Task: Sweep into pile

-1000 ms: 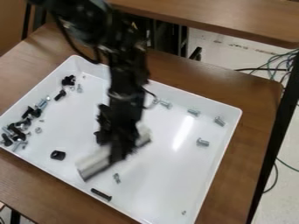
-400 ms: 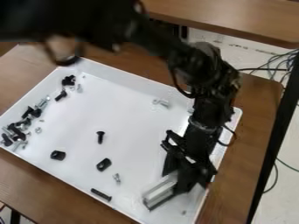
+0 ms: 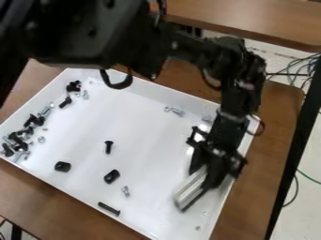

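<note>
Black screw (image 3: 108,146) well apart from tool (image 3: 209,177), pale bar (image 3: 190,189) seemingly held

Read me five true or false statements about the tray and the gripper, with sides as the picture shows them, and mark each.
The gripper holds a silvery bar. True.
The gripper is at the left side of the white tray. False: it is at the right.
A black screw lies near the tray's middle. True.
All loose pieces form one pile. False: several lie scattered.
A long black bolt lies by the tray's lower wall. True.
</note>
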`<move>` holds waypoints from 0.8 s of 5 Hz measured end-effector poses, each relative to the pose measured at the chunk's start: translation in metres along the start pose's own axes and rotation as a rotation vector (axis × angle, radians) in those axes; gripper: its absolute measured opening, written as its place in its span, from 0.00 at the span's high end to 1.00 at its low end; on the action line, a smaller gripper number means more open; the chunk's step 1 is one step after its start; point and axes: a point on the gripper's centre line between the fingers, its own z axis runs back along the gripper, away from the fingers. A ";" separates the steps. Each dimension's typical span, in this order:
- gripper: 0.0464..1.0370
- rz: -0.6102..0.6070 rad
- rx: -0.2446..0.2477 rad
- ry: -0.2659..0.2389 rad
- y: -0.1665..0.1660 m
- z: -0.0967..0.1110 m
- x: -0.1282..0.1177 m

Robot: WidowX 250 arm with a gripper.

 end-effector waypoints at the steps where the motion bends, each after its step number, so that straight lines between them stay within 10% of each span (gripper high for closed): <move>1: 0.69 0.021 -0.057 -0.061 0.010 0.011 0.012; 4: 0.69 0.177 -0.198 -0.183 0.082 0.030 0.014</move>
